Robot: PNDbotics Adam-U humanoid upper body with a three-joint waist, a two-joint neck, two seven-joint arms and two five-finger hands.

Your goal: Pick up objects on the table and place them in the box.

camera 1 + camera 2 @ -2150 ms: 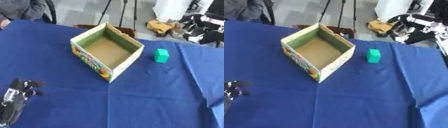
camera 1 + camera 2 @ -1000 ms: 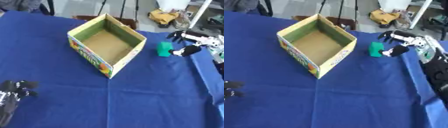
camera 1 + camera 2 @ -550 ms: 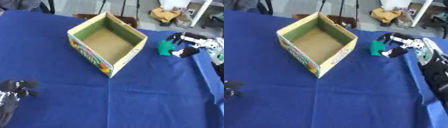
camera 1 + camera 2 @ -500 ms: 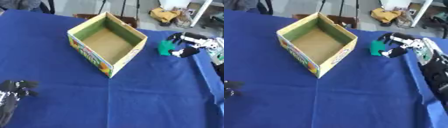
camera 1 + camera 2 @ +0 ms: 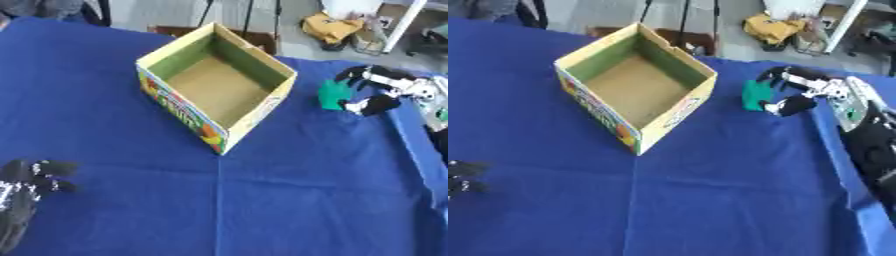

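A small green block (image 5: 332, 94) stands on the blue table (image 5: 262, 200), right of the open cardboard box (image 5: 215, 83). My right hand (image 5: 382, 92) reaches in from the right edge and is at the block's right side. Its fingers curl over the block's top and its thumb meets the lower right corner. The block still rests on the cloth. The box has a yellow rim, green inner walls and a printed front, and nothing shows inside it. My left hand (image 5: 24, 183) rests at the lower left with relaxed fingers, holding nothing.
The table's far edge runs just behind the box and the block. Beyond it are tripod legs, a yellow object (image 5: 331, 27) on the floor and white equipment. The blue cloth folds down along the right edge.
My right hand has come in from the right and brought its open fingers and thumb to the green block. The block and box stay in place. The left hand has not moved.
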